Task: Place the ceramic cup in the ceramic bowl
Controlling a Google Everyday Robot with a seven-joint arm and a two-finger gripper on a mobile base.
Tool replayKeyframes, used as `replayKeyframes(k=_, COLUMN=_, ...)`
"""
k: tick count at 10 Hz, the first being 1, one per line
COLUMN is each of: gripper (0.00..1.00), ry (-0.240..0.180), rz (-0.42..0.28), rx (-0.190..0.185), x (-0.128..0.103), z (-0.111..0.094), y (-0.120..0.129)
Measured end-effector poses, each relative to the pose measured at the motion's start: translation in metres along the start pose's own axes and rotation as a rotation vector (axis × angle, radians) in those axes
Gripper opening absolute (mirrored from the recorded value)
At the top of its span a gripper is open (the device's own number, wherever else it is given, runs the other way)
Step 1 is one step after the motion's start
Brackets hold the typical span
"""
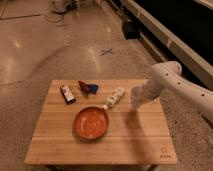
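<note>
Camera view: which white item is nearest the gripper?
The ceramic cup, the plain cylinder right at the gripper by the table's right edge; the oblong white bottle lies further left, near the ceramic bowl.

This looks like a robotics lab or test hall, not a home. The floor is polished speckled concrete that catches the overhead lights. A blue tape cross is stuck to it well beyond the gripper. Loose cables trail across it far off to the gripper's left. A dark box sits by a long dark barrier behind. The gripper, on a white robot arm, hangs over the right side of a low wooden bench.
</note>
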Motion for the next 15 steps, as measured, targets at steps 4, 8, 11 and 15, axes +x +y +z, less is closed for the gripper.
replayKeyframes(k=4, gripper=0.0, ry=-0.083, rz=-0.147, rx=-0.012, x=-0.069, z=-0.012, y=-0.011)
replayKeyframes(k=8, gripper=0.0, ry=-0.17, rz=-0.262, rx=-0.019, x=-0.129, z=-0.002, y=-0.008)
replayKeyframes(k=11, gripper=0.0, ry=-0.258, rz=-0.364, rx=0.003, x=-0.18, z=0.006, y=-0.012)
replayKeyframes(k=15, gripper=0.02, ry=-0.317, rz=-0.474, rx=0.043, x=-0.211, z=0.025, y=-0.014)
